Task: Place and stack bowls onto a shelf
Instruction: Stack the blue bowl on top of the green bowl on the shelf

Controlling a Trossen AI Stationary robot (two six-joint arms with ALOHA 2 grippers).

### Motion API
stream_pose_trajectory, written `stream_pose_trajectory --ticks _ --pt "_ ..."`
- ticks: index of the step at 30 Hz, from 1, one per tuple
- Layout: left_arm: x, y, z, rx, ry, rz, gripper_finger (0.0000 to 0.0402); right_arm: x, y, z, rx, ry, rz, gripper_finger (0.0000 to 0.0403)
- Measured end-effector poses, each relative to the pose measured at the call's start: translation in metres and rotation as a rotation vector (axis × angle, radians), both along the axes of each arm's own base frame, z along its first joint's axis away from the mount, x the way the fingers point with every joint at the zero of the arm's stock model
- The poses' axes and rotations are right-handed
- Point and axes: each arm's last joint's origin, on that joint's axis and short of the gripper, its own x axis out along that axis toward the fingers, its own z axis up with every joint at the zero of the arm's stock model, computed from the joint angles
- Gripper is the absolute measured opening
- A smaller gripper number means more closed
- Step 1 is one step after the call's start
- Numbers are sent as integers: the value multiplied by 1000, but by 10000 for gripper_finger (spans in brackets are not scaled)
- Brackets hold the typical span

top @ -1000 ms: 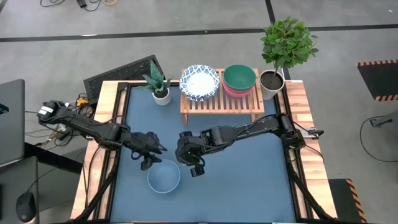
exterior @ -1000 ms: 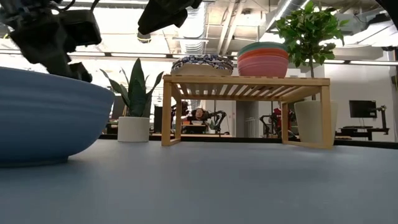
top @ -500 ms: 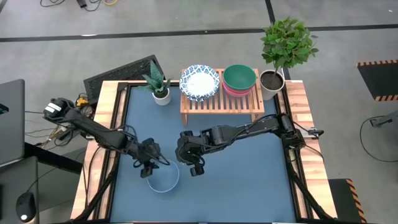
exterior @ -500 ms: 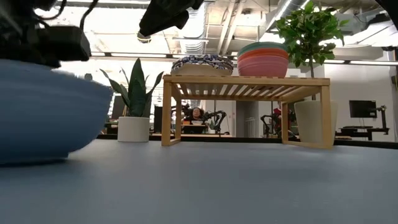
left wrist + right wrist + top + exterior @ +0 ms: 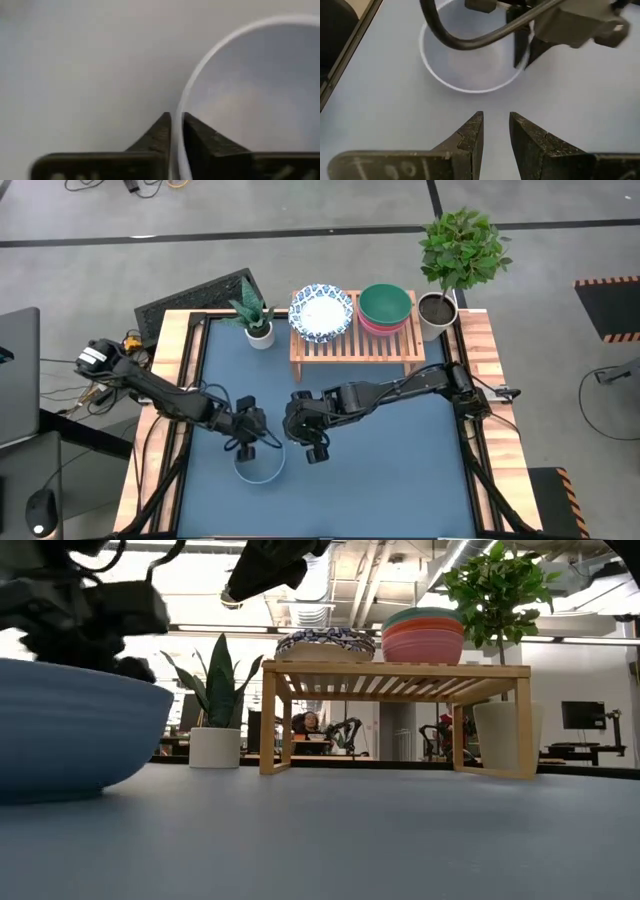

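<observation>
left wrist view shows the left hand (image 5: 176,131) clamped on the light blue bowl's (image 5: 250,90) rim; overhead hides this; right hand (image 5: 495,132) hovers slightly apart.

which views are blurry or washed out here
Low view: the light blue bowl looms soft and out of focus, with bright ceiling lights behind the shelf. Left wrist view: pale and blurred, left gripper pinching the rim. High view: evenly lit.

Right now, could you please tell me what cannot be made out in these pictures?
- How many bowls sit under the green bowl: the high view shows only a pink edge; the low view blurs the layers.
- The light blue bowl in the low view: cut off by the left edge.
</observation>
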Motion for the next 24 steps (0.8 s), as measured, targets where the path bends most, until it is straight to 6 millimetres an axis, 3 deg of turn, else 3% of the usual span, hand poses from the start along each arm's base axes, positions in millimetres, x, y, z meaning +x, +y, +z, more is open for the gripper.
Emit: stream_pose_trajectory --ticks 3,13,19,24 --pt "8 6 7 32 -52 -2 7 0 1 0 4 2 -4 120" --pt "30 40 20 41 -213 -9 2 -9 3 -6 30 115 -67 120" --pt "38 59 18 -12 -241 -28 1 -16 13 -9 16 171 -45 120" --pt "48 66 6 -79 -228 -72 0 -21 19 -10 3 208 -28 120"
